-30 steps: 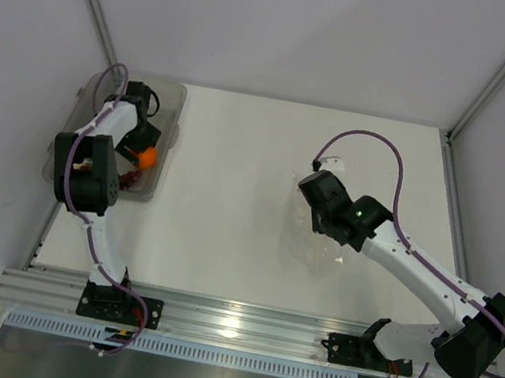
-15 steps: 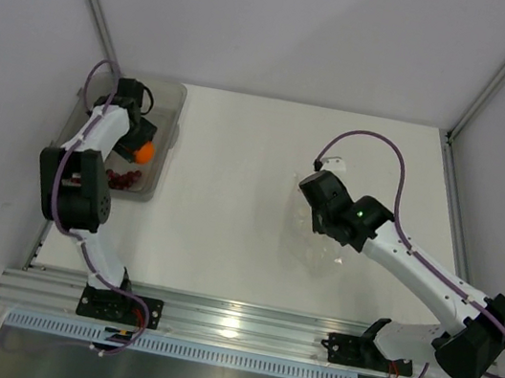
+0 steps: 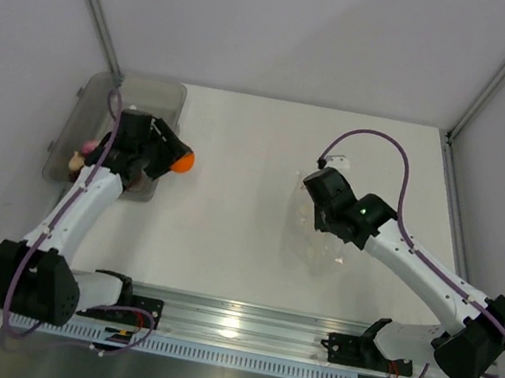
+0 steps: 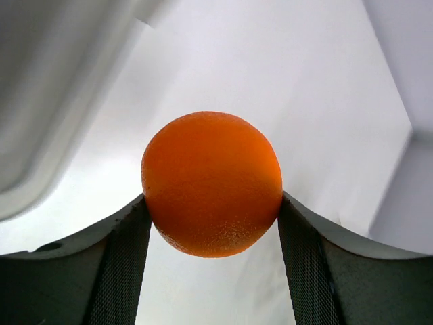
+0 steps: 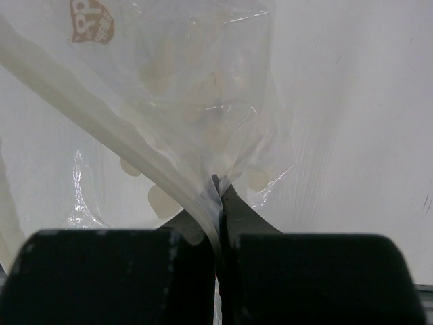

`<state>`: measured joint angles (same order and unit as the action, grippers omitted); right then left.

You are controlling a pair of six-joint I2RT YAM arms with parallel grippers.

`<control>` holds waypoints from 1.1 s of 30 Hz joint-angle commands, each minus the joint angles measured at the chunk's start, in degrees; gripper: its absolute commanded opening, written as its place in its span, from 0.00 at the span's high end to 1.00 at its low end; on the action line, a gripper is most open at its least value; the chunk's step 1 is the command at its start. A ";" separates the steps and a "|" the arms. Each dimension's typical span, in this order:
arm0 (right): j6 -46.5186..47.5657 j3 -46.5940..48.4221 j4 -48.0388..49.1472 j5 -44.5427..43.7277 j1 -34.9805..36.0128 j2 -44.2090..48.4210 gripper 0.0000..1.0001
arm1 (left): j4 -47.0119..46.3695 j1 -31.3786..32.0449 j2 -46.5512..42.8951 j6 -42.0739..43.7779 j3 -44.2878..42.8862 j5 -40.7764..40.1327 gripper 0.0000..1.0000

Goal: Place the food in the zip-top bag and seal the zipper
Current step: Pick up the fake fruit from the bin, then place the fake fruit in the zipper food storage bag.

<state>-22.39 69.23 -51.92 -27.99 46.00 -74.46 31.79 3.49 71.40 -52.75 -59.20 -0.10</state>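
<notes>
The round orange [image 4: 212, 184] is held clamped in the left claw [image 3: 174, 158] just outside the grey translucent tub [image 3: 157, 95], and the crinkly transparent zip-top bag [image 3: 320, 239], pinched by the closed right claw [image 5: 218, 206], lies well apart to its right across the white worktop [image 3: 240, 206].

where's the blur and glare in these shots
Left wrist: orange crisp, table behind it soft. Right wrist: bag glints and goes milky, dark fingers soft up close. Top: even light, bag nearly lost against the white table.
</notes>
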 commanded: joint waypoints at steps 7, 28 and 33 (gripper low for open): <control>3.31 2.40 2.08 8.29 -1.61 2.29 1.00 | -27.04 16.78 -20.41 8.98 15.16 24.44 0.99; -2.39 0.55 4.46 14.37 -0.91 0.01 1.00 | -40.05 41.77 -10.32 7.14 10.53 28.74 0.99; -2.74 0.73 4.81 14.01 0.93 0.71 1.00 | -38.20 41.95 -3.47 5.03 7.61 29.10 0.99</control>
<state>-23.99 69.32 -48.05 -13.26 45.60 -75.00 -4.93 44.88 65.34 -46.48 -48.77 27.22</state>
